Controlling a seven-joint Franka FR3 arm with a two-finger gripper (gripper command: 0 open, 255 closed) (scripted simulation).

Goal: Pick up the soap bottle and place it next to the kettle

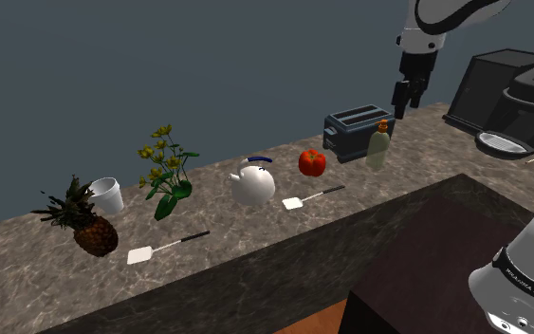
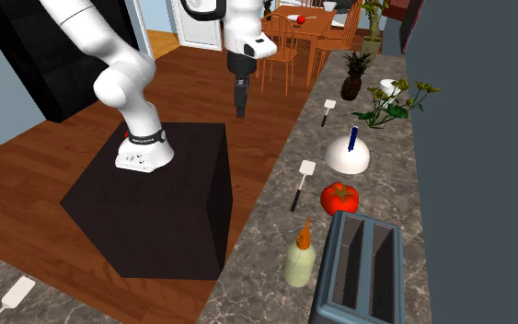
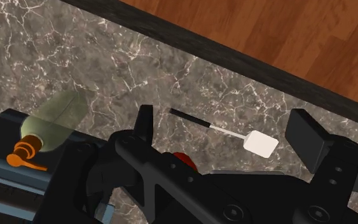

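The soap bottle point(image 1: 378, 148) is pale green with an orange pump and stands upright on the marble counter, right in front of the dark toaster point(image 1: 354, 132). The white round kettle point(image 1: 254, 183) with a blue handle sits further toward the shoulder view's left, past a red tomato point(image 1: 312, 162). My black gripper point(image 1: 399, 108) hangs open in the air, above the bottle and slightly to its right, touching nothing. In the wrist view the bottle point(image 3: 53, 119) lies off to one side of the open fingers point(image 3: 145, 125), not between them. The second exterior view shows the bottle point(image 2: 300, 260), kettle point(image 2: 349, 156) and gripper point(image 2: 241, 109).
Two white spatulas point(image 1: 311, 196) point(image 1: 165, 248) lie near the counter's front edge. A pineapple point(image 1: 86, 224), a white cup point(image 1: 108, 195) and a yellow-flowered plant point(image 1: 166, 172) stand left of the kettle. A black coffee machine point(image 1: 521, 104) stands at the right. My dark stand point(image 2: 155, 198) sits on the wooden floor.
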